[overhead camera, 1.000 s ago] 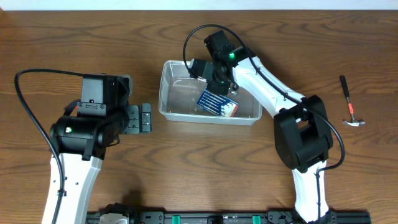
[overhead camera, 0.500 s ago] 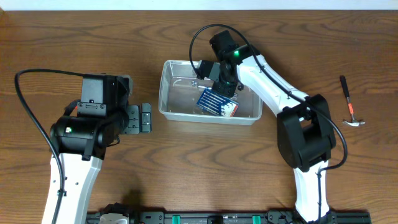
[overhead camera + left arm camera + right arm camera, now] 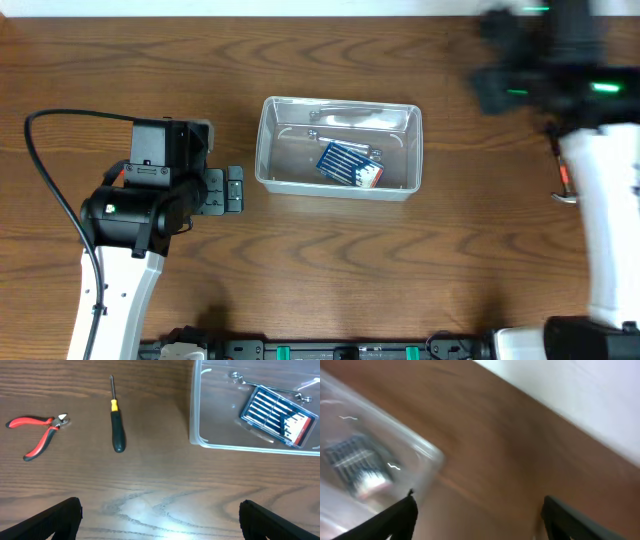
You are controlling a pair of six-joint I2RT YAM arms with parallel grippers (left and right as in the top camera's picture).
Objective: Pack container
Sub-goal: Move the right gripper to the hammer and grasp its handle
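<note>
Swung clear over the last second, the right arm has left the container [image 3: 266, 150] and now smears across the overhead view at 2 o'clock. Its right gripper [image 3: 477, 502] is spread wide with nothing between the fingers. That container sits on the bench [image 3: 330, 260], near centre and slightly toward 12, holding a blue driver pack [image 3: 349, 165] and a double-ended metal wrench [image 3: 345, 119]. At its 9 o'clock the left gripper [image 3: 232, 189] hovers fully open and empty. My worry is the right arm's fast travel: it could overshoot and knock the hammer [image 3: 566, 197] at 3 o'clock, and a later drop could clip the light container's rim and shove it. Only the left wrist view reveals red pliers [image 3: 37, 435] and a black-and-yellow screwdriver [image 3: 116, 430], which the left arm hides from overhead.
</note>
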